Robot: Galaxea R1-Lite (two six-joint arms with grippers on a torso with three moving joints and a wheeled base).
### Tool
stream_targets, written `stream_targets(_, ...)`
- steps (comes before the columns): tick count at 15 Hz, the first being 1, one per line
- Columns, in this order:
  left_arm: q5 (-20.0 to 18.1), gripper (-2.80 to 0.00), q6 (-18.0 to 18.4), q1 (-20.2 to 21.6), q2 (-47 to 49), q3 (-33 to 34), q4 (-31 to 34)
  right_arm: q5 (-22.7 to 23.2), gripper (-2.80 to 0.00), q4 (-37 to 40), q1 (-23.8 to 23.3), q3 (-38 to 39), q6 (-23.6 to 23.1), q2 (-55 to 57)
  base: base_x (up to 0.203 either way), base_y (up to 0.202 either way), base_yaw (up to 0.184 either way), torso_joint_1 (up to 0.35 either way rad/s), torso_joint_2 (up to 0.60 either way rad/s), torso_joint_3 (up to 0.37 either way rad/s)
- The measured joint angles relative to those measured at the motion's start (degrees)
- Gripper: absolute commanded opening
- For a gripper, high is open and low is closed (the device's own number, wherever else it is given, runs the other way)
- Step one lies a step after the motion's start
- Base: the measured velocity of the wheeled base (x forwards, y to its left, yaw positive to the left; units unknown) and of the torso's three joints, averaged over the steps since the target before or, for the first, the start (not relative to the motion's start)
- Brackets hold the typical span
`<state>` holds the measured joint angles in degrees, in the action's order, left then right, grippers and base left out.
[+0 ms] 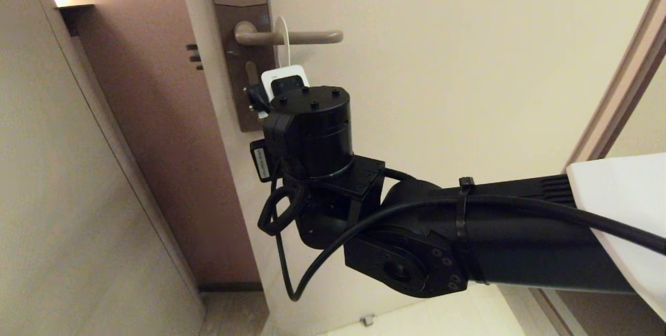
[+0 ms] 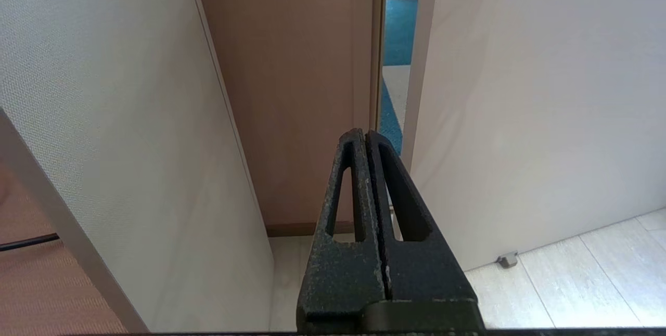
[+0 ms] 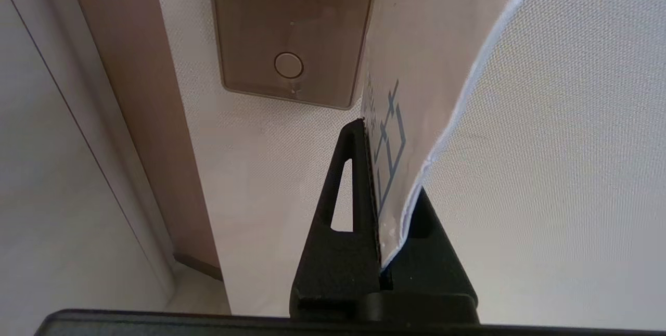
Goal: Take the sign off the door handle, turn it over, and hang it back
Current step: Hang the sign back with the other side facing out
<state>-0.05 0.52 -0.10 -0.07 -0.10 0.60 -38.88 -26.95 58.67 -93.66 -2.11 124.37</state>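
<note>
The right end effector (image 3: 382,180) is clamped on the lower edge of the sign (image 1: 285,77), white face showing, whose loop hangs over the door handle (image 1: 307,37). The handle's long axis runs level, its free rounded end to the right, so the loop probably must slide rightward to clear it. The left end effector (image 2: 367,141) is closed, empty, well apart.
</note>
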Motion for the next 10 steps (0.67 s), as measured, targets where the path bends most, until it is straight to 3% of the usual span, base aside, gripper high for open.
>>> stream_targets(2, 0.0, -2.8, 0.0, 0.0, 0.0, 0.0, 0.0, 0.0, -2.8, 0.0, 0.0, 0.0, 0.0, 0.0, 0.0, 0.0, 0.0, 0.0, 0.0, 0.0)
stream_targets(3, 0.0, -2.8, 0.0, 0.0, 0.0, 0.0, 0.0, 0.0, 0.0, 0.1, 0.0, 0.1, 0.0, 0.1, 0.0, 0.0, 0.0, 0.0, 0.0, 0.0)
stream_targets(10, 0.0, -2.8, 0.0, 0.0, 0.0, 0.0, 0.0, 0.1, 0.0, 0.4, 0.0, 0.6, 0.0, -0.7, 0.0, 0.0, 0.0, 0.0, 0.0, 0.0)
